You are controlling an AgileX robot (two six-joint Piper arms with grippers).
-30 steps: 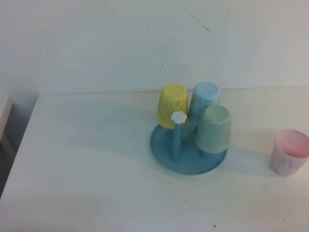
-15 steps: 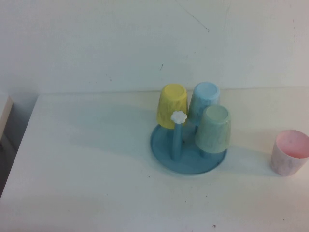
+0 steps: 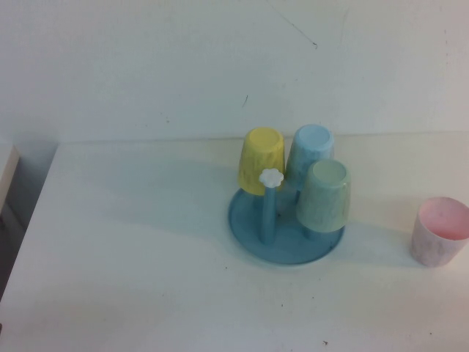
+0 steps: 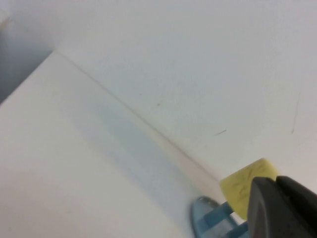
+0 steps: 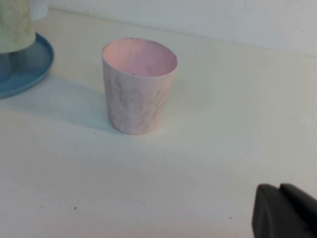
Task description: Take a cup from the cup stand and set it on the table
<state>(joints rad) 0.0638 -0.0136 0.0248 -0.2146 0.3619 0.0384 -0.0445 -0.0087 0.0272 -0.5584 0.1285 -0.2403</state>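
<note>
While the cup [image 3: 261,161] sits upturned on the cup stand [image 3: 286,236] beside blue and green ones, I see the pink cup [image 3: 438,232] empty, upright on the table [image 3: 132,242] at right. Left gripper [image 4: 285,208] and right gripper [image 5: 285,213], both closed, stay apart from it.

A plain white wall [image 3: 146,66] rises behind the white worktop [image 3: 132,242], meeting its far edge in a straight line. Thin dark scratches and small specks mark the wall. Soft, even light casts faint shadows. At the far left, a pale furniture edge [image 3: 6,165] shows beside a dim gap.
</note>
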